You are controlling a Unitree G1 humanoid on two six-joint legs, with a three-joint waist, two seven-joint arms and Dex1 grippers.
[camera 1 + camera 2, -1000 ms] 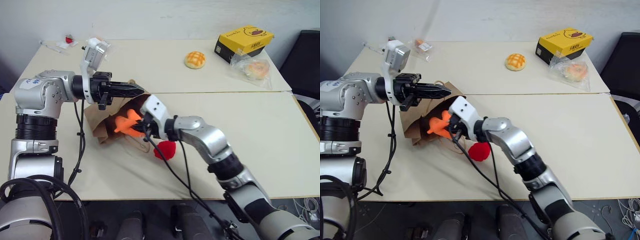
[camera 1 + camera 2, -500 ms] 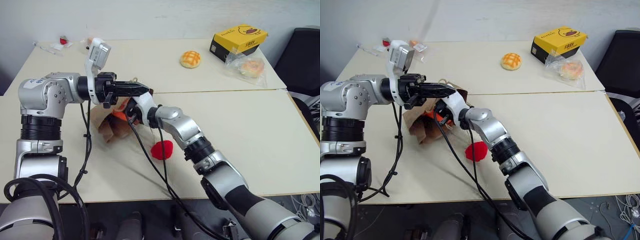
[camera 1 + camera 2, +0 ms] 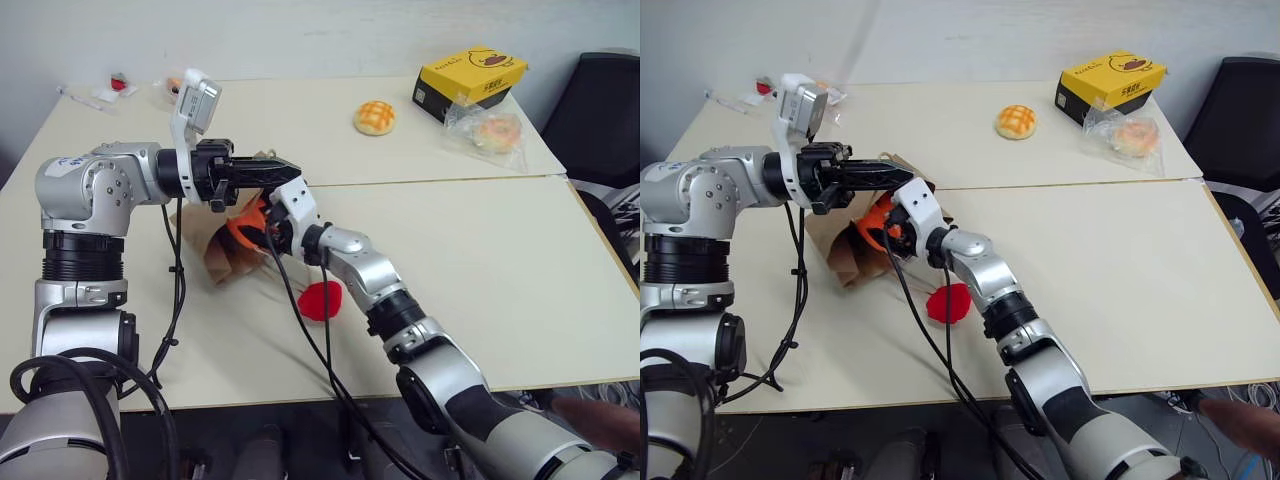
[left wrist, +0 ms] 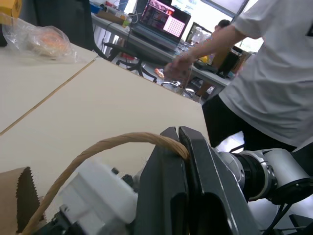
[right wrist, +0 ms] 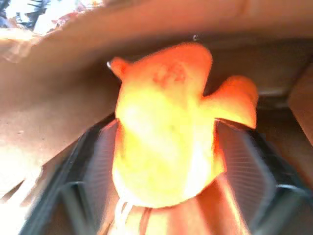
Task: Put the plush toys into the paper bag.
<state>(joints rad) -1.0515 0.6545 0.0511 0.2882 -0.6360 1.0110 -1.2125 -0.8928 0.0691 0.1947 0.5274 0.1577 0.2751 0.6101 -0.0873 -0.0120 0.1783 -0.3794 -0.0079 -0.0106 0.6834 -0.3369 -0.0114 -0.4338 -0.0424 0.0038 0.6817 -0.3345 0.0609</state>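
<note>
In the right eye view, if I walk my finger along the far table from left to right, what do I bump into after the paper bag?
Paper bag → round checkered bun → yellow box → clear plastic bag with a pastry inside.

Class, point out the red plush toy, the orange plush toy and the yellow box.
red plush toy (image 3: 320,300), left eye view, middle of its body.
orange plush toy (image 5: 166,142), right wrist view, its belly.
yellow box (image 3: 1112,76), right eye view, its lid.
</note>
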